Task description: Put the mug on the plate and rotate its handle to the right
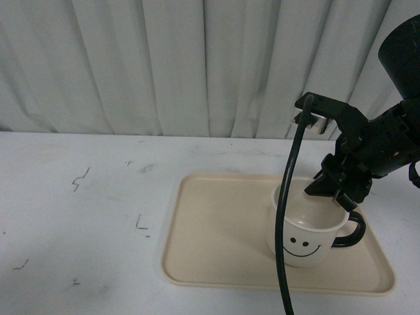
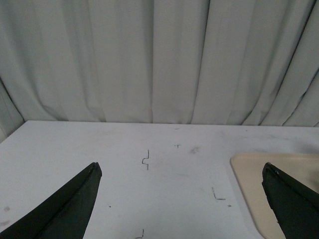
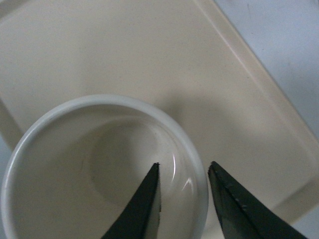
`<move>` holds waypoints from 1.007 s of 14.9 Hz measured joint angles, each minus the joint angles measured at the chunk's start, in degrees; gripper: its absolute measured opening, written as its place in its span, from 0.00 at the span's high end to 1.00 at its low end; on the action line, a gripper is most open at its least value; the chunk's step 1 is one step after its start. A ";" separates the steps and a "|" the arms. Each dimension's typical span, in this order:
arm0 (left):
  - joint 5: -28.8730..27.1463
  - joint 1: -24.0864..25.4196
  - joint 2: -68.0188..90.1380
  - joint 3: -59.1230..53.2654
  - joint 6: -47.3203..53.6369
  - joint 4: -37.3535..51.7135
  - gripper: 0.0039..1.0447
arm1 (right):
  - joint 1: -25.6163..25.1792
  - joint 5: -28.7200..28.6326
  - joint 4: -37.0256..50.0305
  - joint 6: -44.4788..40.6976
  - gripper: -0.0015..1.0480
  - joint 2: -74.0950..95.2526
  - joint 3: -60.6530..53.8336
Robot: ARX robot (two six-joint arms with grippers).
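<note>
Mug (image 1: 308,230) sits on the plate (image 1: 216,230), handle (image 1: 351,231) pointing right, right gripper (image 3: 183,172) narrowly parted astride its rim, so a careless lift drags it.

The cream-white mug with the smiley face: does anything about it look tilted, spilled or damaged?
Nothing stands out. The cream-white mug stands upright and empty on the beige rectangular tray, its dark loop handle whole. The right gripper straddles its rim.

white table (image 1: 98,216) with small dark pen marks (image 1: 80,178), pale pleated curtain (image 1: 164,65) behind
</note>
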 joint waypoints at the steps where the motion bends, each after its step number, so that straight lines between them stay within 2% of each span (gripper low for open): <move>1: 0.00 0.00 0.00 0.00 0.00 0.00 0.06 | 0.00 -0.48 -0.52 -0.11 0.65 -0.02 0.04; 6: 0.00 0.00 0.00 0.00 0.00 -0.02 0.06 | -0.52 -6.67 0.68 0.17 0.10 -6.99 0.55; 7: 0.00 0.00 0.00 0.00 0.00 0.00 0.06 | -1.40 -9.18 5.25 2.01 0.05 -10.43 -0.11; 9: 0.00 0.00 0.00 0.00 0.00 0.00 0.06 | -2.84 -14.60 20.81 11.54 0.06 -20.74 -6.62; 10: 0.02 0.00 0.00 0.00 0.00 0.00 0.06 | -3.13 -14.99 23.34 14.86 0.06 -22.18 -6.29; 11: 0.02 0.00 0.00 0.00 0.00 -0.02 0.06 | -2.51 -12.35 28.17 18.43 0.08 -22.25 -7.52; 12: 0.02 0.00 0.00 0.00 0.00 0.00 0.06 | -0.68 4.81 45.13 25.53 0.20 -23.10 -16.28; 13: -0.02 0.00 0.00 0.00 0.00 0.02 0.06 | -0.07 17.31 56.28 32.33 0.32 -25.00 -26.36; 14: -0.04 0.00 0.00 0.00 0.00 0.00 0.06 | -0.92 24.81 63.76 36.09 0.43 -27.34 -32.87; 15: -0.02 0.00 0.00 0.00 0.00 0.00 0.06 | -2.54 28.39 69.90 38.51 0.55 -31.80 -38.32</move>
